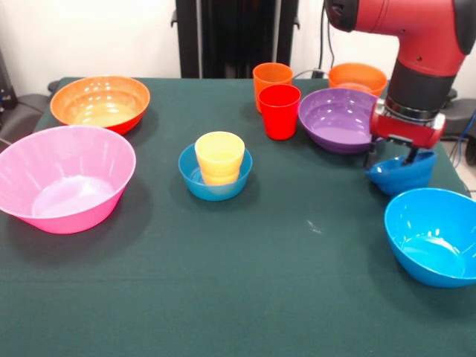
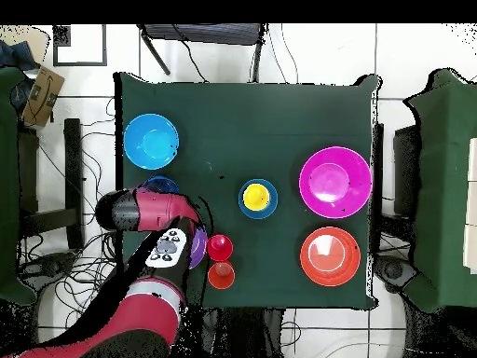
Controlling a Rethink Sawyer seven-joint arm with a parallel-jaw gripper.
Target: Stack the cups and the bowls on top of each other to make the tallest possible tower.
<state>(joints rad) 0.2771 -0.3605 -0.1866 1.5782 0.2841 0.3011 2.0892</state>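
Observation:
My gripper (image 1: 390, 158) is open at the rim of a small blue bowl (image 1: 403, 175), which is tilted, between the purple bowl (image 1: 336, 119) and the bright blue bowl (image 1: 435, 236). A yellow cup (image 1: 219, 158) stands in the other small blue bowl (image 1: 216, 184) at mid table. The red cup (image 1: 280, 111) and orange cup (image 1: 272, 76) stand upright together. The small orange bowl (image 1: 358, 77) is behind the purple one. The large pink bowl (image 1: 67, 178) and large orange bowl (image 1: 100, 103) sit at the left. In the overhead view my arm (image 2: 149, 210) covers the gripper.
The green table (image 1: 223, 282) carries everything. In the overhead view the bright blue bowl (image 2: 151, 141) lies near one table edge, the pink bowl (image 2: 335, 181) and large orange bowl (image 2: 330, 255) near the opposite one. Cables lie on the floor around the table.

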